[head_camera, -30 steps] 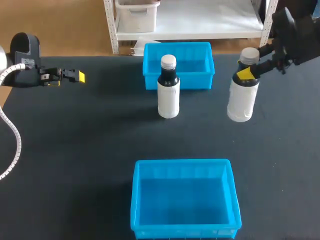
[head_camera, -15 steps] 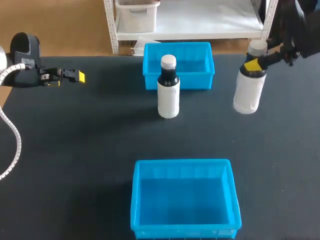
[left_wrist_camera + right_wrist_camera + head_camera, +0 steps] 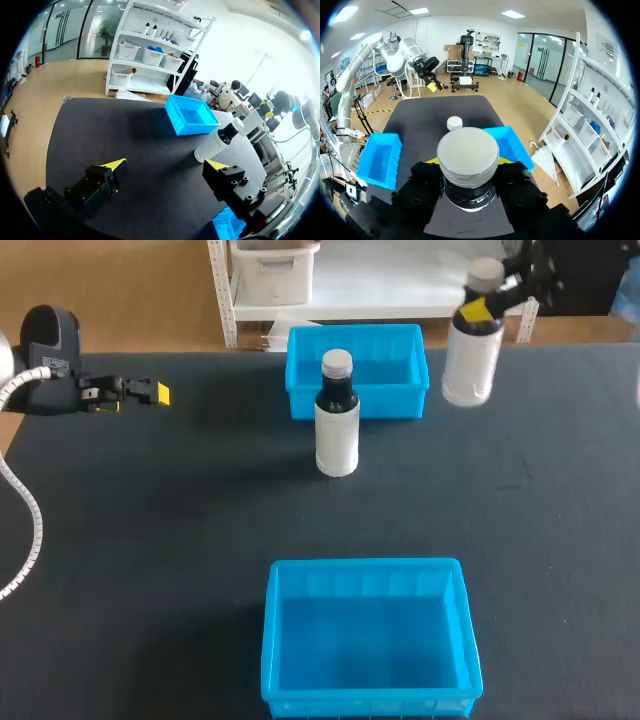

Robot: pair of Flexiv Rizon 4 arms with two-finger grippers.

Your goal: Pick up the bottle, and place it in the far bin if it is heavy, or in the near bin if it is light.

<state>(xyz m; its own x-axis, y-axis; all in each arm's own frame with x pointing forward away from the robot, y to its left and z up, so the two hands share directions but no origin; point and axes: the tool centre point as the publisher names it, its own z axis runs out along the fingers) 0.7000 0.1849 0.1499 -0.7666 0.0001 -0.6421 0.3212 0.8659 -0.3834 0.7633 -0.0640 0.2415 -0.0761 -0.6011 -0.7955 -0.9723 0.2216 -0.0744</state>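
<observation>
A white bottle [image 3: 468, 365] with a dark neck and grey cap hangs in the air just right of the far blue bin [image 3: 355, 390], near the table's back edge. My right gripper [image 3: 478, 312] is shut on its neck. In the right wrist view its cap [image 3: 468, 150] fills the space between the fingers. A second, similar bottle [image 3: 337, 425] stands upright in front of the far bin. The near blue bin [image 3: 365, 575] sits at the table's front. My left gripper [image 3: 152, 393] is open at the far left, holding nothing; its yellow fingertips [image 3: 114, 164] stand wide apart.
In the left wrist view the standing bottle [image 3: 219, 142] and the far bin [image 3: 192, 116] lie ahead of the open gripper across bare black tabletop. The right wrist view shows the near bin [image 3: 379, 157] and the standing bottle's cap [image 3: 454, 122] beyond the held bottle.
My right gripper has carried the white bottle upward and toward the table's back edge, a little to the left. The left arm and the standing bottle have not moved.
</observation>
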